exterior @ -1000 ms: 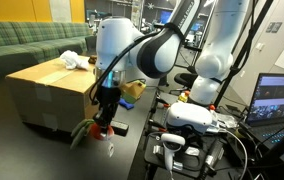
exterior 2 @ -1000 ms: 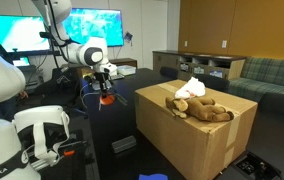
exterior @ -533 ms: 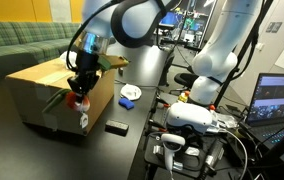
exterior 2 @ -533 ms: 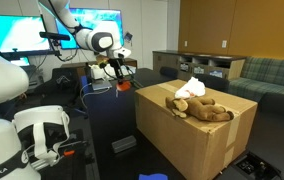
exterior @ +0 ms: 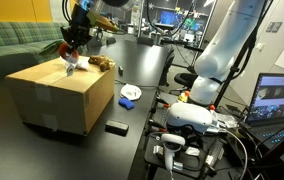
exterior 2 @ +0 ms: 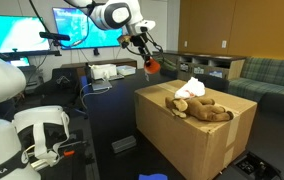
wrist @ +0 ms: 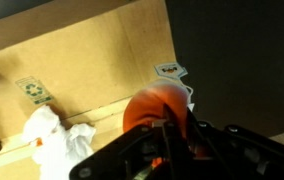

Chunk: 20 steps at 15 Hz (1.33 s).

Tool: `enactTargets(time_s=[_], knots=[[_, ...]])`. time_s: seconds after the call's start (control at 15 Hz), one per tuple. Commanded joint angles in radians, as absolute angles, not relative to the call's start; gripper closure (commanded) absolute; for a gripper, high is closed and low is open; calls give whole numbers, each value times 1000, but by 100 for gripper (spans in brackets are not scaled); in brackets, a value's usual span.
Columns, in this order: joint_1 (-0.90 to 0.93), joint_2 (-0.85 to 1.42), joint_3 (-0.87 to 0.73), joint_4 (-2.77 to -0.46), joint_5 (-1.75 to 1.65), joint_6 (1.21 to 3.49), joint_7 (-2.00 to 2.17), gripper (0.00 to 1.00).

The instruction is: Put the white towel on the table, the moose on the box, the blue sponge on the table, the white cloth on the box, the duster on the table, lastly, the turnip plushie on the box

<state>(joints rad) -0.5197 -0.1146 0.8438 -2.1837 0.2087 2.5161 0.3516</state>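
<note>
My gripper point(exterior: 73, 50) is shut on the orange turnip plushie point(exterior: 70, 60) and holds it in the air above the near edge of the cardboard box point(exterior: 62, 95). In an exterior view the gripper point(exterior 2: 146, 60) and plushie point(exterior 2: 151, 66) hang over the box's point(exterior 2: 192, 135) far corner. The brown moose point(exterior 2: 204, 108) and the white cloth point(exterior 2: 190, 89) lie on the box top. The wrist view shows the plushie point(wrist: 154, 108) between the fingers point(wrist: 172, 128), the white cloth point(wrist: 57, 140) below and the box top point(wrist: 92, 55).
A white and blue item point(exterior: 129, 97) and a flat black object point(exterior: 115, 127) lie on the dark table beside the box. A white bundle point(exterior 2: 103, 72) lies farther along the table. A green couch point(exterior: 12, 45) stands behind the box. A laptop point(exterior: 279, 100) stands near another robot base.
The arm has lifted the turnip plushie from low beside the box up and across to above the box top. Moose and white cloth have not moved.
</note>
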Motion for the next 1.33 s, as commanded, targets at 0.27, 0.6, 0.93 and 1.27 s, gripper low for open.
enactTargets(time_s=[0.27,0.6,0.93,1.27], knots=[[-78,63,388,-2100,138,2490,274,97],[90,192,286,-2049,120,2480,277,97],[168,245,206,-2004,77,2477,318,97],[202,229,137,-1992,-16,2479,405,97]])
